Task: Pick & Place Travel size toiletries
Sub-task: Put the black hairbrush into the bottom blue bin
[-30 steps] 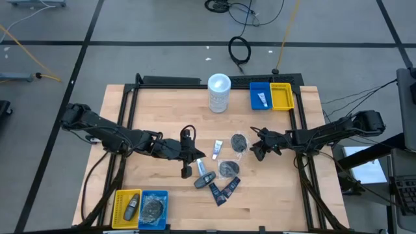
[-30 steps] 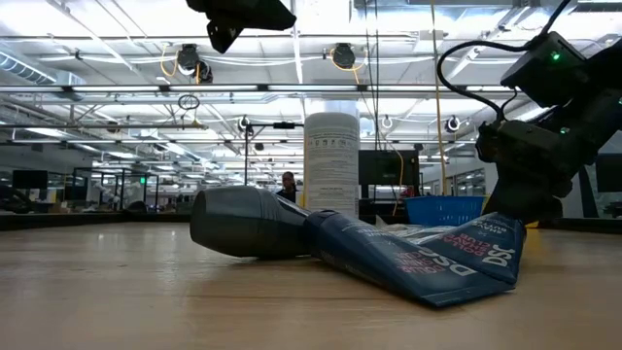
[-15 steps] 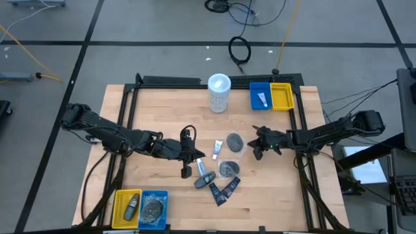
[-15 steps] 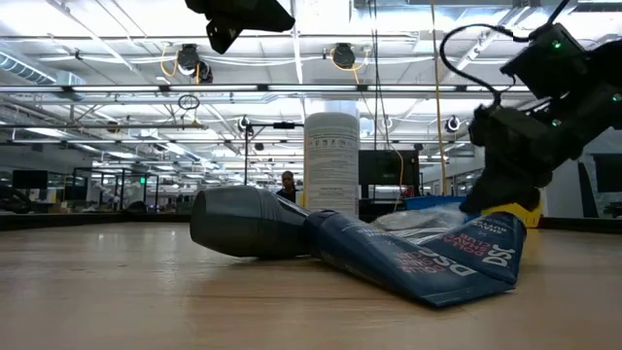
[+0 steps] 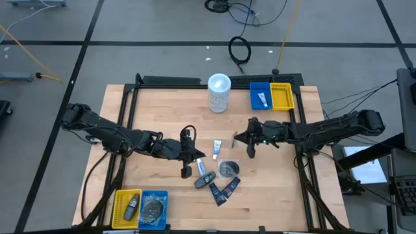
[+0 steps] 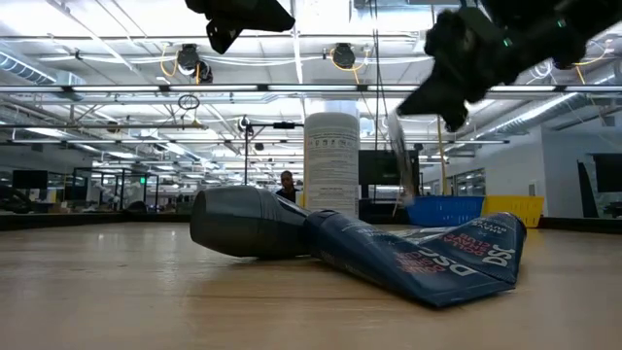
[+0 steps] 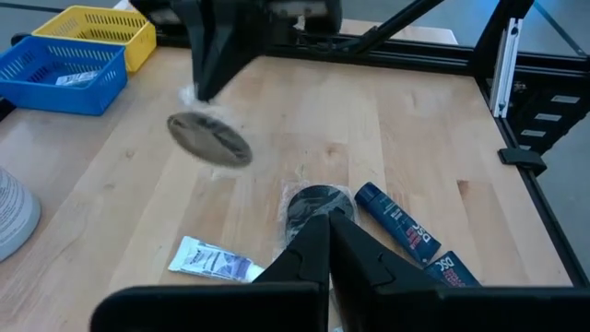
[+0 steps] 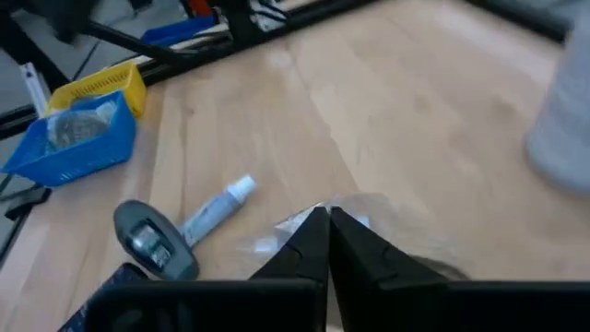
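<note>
Lifted off the table since a second ago, the round wrapped bundle (image 7: pixel 210 140) hangs pinched in the right gripper (image 5: pixel 249 141), with the blue bin (image 5: pixel 260 96) near the white canister (image 5: pixel 219 93) just beyond it; the left gripper (image 5: pixel 188 161) waits pinched to a narrow gap over the white tube (image 5: pixel 216 149).

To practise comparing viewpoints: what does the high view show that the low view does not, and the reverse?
Only the high view shows the blue bin and yellow bin near the left arm. Only the low view shows the room behind. Both show the right gripper holding a clear-wrapped bundle above the table, and the white canister.
</note>
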Motion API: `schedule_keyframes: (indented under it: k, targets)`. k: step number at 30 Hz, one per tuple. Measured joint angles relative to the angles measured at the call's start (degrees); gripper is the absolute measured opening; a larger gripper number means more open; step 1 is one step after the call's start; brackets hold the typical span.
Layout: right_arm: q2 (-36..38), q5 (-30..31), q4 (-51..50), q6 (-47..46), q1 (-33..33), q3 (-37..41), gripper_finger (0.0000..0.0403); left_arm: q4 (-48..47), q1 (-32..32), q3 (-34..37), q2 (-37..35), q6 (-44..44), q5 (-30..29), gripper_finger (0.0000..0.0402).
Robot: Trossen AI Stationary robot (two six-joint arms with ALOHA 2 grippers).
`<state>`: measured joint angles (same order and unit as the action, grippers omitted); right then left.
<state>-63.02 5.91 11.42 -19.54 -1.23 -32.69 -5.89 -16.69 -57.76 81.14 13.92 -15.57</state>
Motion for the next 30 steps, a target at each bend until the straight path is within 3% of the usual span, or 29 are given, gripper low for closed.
schedule_keyframes:
  k: [10, 24, 27, 30]
  targets:
    - [0.0, -1.7, -5.4, 9.2, 0.0, -11.9, 0.0, 0.1, 0.0, 0.0, 0.0, -0.3, 0.0, 0.0023]
    - [0.0, -1.6, -5.2, 12.6, 0.0, -17.7, 0.0, 5.8, 0.0, 0.0, 0.0, -8.0, -2.8, 0.0024]
    - [0.0, -1.6, -3.3, 13.2, 0.0, -18.9, 0.0, 6.2, 0.0, 0.0, 0.0, -10.9, -5.6, 0.0024]
    - [0.0, -1.5, -2.0, 14.1, 0.0, -19.9, 0.0, 6.1, 0.0, 0.0, 0.0, -11.5, -13.1, 0.0024]
